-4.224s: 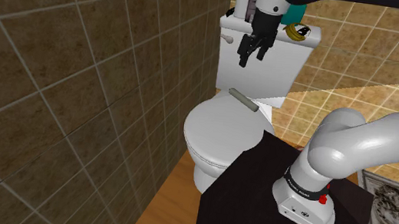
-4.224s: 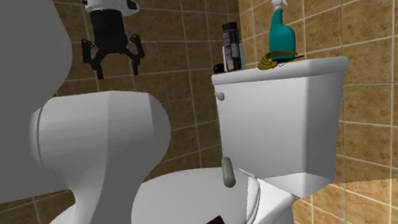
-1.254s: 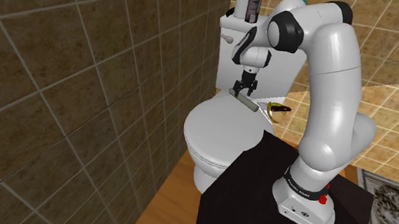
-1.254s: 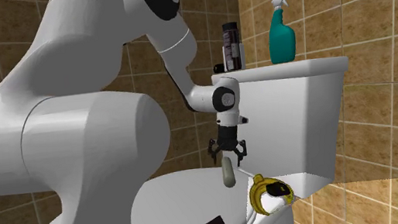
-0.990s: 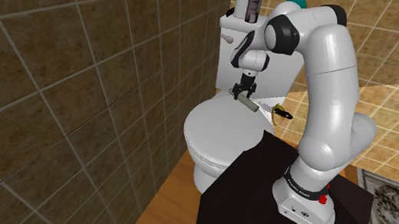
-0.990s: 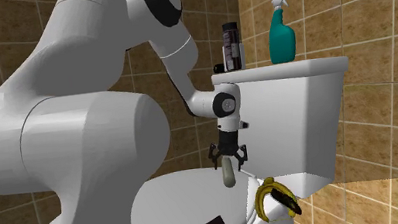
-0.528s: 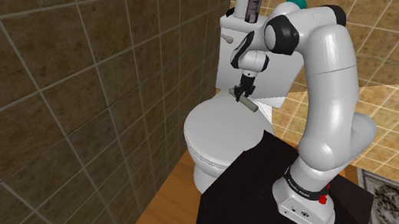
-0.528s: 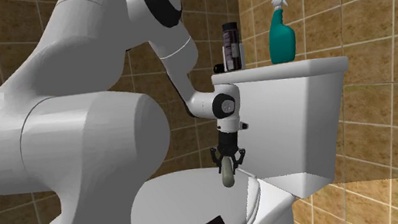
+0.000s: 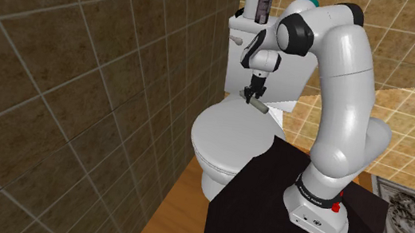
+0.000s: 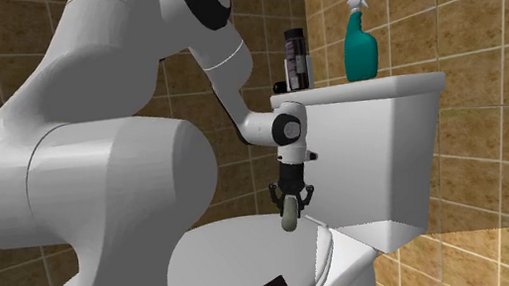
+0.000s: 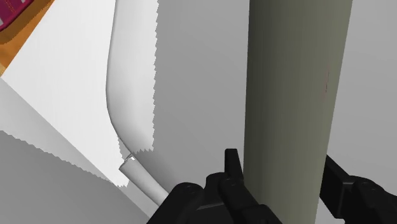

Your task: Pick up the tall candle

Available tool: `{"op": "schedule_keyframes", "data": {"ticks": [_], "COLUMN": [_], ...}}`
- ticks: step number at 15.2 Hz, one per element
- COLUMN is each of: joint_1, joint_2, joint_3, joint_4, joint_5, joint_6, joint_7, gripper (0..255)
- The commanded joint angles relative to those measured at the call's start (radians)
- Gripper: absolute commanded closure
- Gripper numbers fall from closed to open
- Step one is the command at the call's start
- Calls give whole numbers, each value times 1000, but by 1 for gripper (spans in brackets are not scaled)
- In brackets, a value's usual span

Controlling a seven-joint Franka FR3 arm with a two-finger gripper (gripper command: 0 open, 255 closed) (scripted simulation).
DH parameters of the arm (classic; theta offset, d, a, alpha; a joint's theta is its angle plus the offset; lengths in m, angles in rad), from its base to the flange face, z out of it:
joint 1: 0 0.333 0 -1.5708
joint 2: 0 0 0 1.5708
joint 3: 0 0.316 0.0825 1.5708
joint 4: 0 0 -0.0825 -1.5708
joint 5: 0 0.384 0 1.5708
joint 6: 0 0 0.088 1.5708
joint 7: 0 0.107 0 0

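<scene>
- The candle [image 9: 255, 104] is a grey-green stick at the back of the toilet lid [image 9: 228, 134], just in front of the tank [image 10: 383, 151]; I cannot tell whether its lower end touches the lid
- Its long axis lies nearly level; in the shoulder view it runs from upper left down to lower right; in the second exterior view it [image 10: 291, 216] points towards the camera and tips a little downward
- The pincer [image 9: 251, 95] comes down on it from above, clamped on the candle near one end; in the wrist view one black finger [image 11: 232, 175] presses each side of the stick [image 11: 296, 95]
- Against half a second ago the candle sits a touch higher in the second exterior view, the pincer [image 10: 292, 200] with it; the yellow thing tumbling beside the bowl a second ago is gone
- A teal spray bottle [image 10: 361, 39] and a dark can [image 10: 297, 59] stand on the tank
</scene>
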Motion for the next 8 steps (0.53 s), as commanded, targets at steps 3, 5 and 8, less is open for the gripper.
{"op": "schedule_keyframes", "data": {"ticks": [3, 5, 8], "joint_1": [13, 19, 27], "joint_2": [-43, -62, -91], "joint_3": [-17, -26, -37], "joint_4": [-9, -10, -9], "joint_5": [-23, -35, -53], "joint_6": [-31, -48, -74], "joint_7": [16, 24, 37], "gripper": [255, 255, 255]}}
